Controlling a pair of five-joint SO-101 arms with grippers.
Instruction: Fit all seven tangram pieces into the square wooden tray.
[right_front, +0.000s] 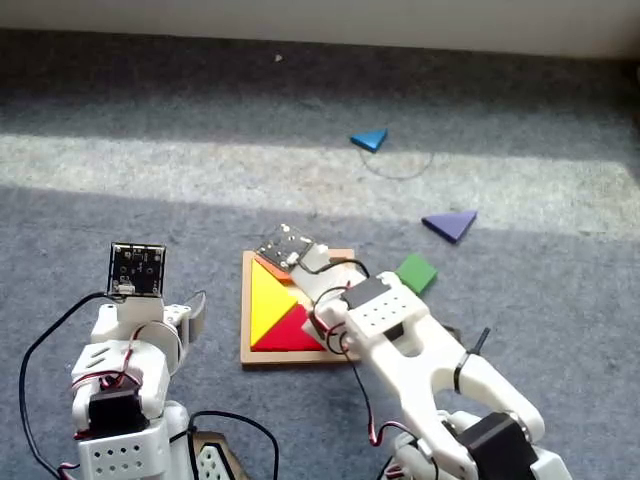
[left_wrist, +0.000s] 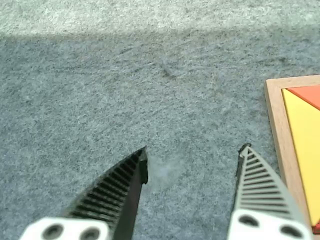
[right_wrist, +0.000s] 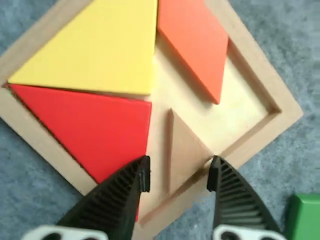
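Right gripper (right_wrist: 178, 170) hangs low over the tray (right_wrist: 257, 65), its fingers spread to either side of a tan triangle (right_wrist: 186, 145) that lies on the tray floor. A gap shows beside one finger, while the other sits at the triangle's corner, so nothing is pinched. The straddling pose probably suits either a release or a small nudge, since the triangle sits a little off the red triangle (right_wrist: 95, 130) and not snug against it.

4 pieces are inside the tray. The yellow triangle (right_wrist: 100, 50) and the red one meet along their edges and fill 1 half. An orange slanted piece (right_wrist: 192, 45) lies along the rim next to the yellow one, and the tan triangle is near the corner below it. Bare wood shows between the orange and tan pieces, likely room for the rest.

3 pieces wait on the grey carpet (left_wrist: 100, 75). The green square (right_front: 416, 272) is just beside the tray, the purple triangle (right_front: 450, 224) is farther out, and the blue triangle (right_front: 370, 139) is well apart.

Left gripper (left_wrist: 194, 150) hovers above bare carpet beside the tray's edge, fingers spread and holding nothing. That seems a sensible parking spot, out of the other arm's way.
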